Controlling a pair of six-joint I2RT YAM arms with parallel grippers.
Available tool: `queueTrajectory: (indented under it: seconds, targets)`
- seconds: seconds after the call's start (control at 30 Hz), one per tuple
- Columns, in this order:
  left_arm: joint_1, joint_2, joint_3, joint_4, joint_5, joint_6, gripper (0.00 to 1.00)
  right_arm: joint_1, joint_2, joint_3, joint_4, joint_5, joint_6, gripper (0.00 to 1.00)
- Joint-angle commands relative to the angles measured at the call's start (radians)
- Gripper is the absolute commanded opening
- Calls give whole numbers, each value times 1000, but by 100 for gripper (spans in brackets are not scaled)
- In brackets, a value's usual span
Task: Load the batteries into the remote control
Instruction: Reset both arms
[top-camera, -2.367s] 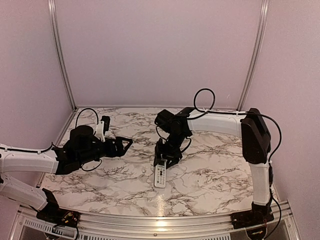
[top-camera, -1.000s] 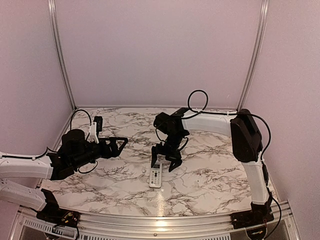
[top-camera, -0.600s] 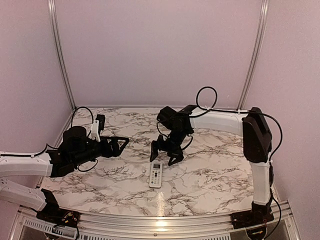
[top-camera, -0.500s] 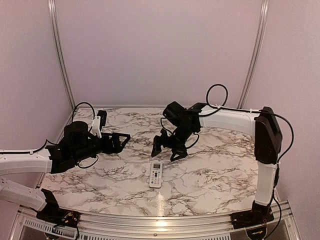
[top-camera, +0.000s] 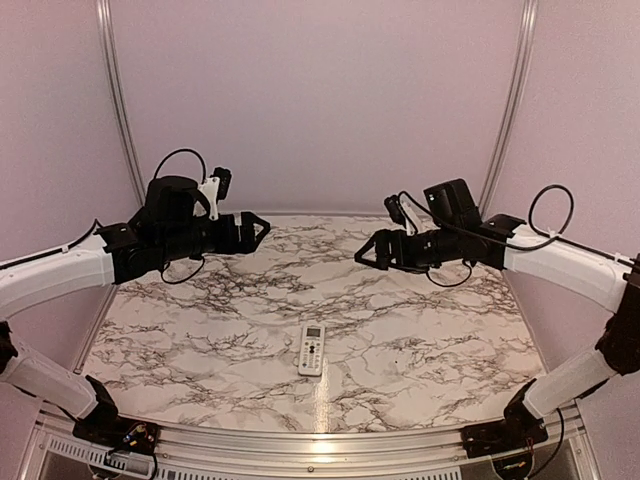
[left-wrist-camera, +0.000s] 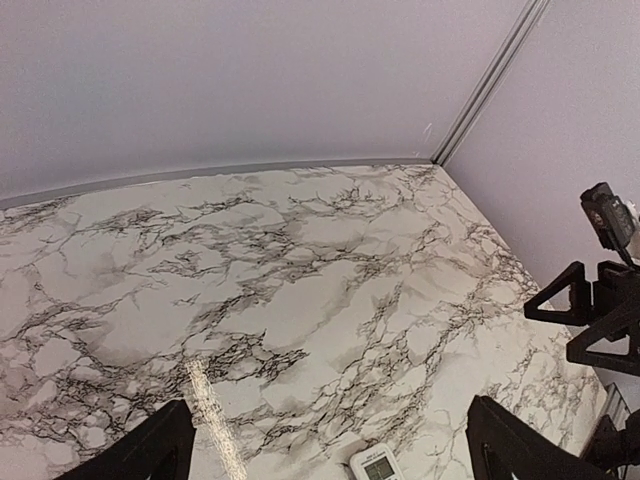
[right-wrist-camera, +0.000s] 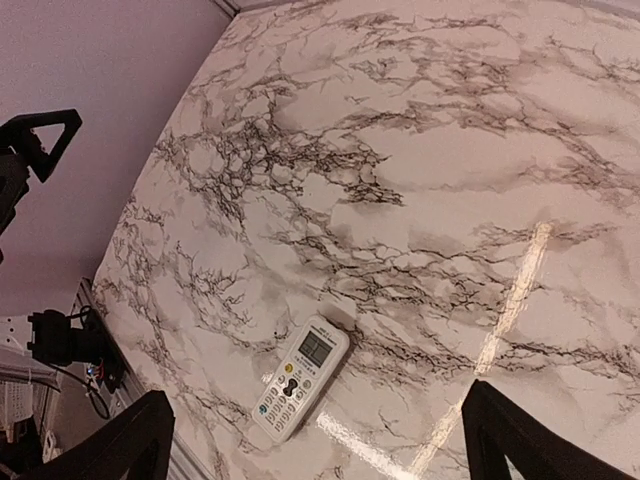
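The white remote control (top-camera: 312, 349) lies face up on the marble table, its screen end pointing away from the arm bases. It also shows in the right wrist view as the remote control (right-wrist-camera: 301, 377), and its top edge shows as the remote control (left-wrist-camera: 377, 464). The batteries are out of view. My left gripper (top-camera: 257, 228) hangs open high over the table's back left, with nothing between its fingers (left-wrist-camera: 150, 452). My right gripper (top-camera: 366, 252) hangs open high over the back right, far above the remote, also with nothing between its fingers (right-wrist-camera: 505, 440).
Pale walls close in the marble table (top-camera: 420, 340) at the back and both sides, with aluminium posts (top-camera: 505, 110) in the corners. A metal rail (top-camera: 320, 440) runs along the near edge between the arm bases.
The right gripper has let go of the remote, opened wide and risen to the back right. The left arm has also lifted and swung back. The remote stays flat on the table.
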Motion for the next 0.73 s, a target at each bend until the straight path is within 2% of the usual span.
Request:
queueTrajectory:
  seconds: [0.0,0.1,0.2,0.4,0.7]
  targets:
    - [40,77,114,-183,14,51,99,-66,-141,-166,243,-2,-96,99]
    - [63,129,124,-207,45,38,99,-105,-239,-289,355,20,-126,99]
    - [78,153,70,-164,68,10,99,-127,-313,-403,453,60,-168,99]
    - [118,181,-59,-62,104,-51,99,-156,-357,-583,612,98,-186,99]
    - [124,139,-130,5,37,-55,99,-166,-322,-631,697,71,-139,99]
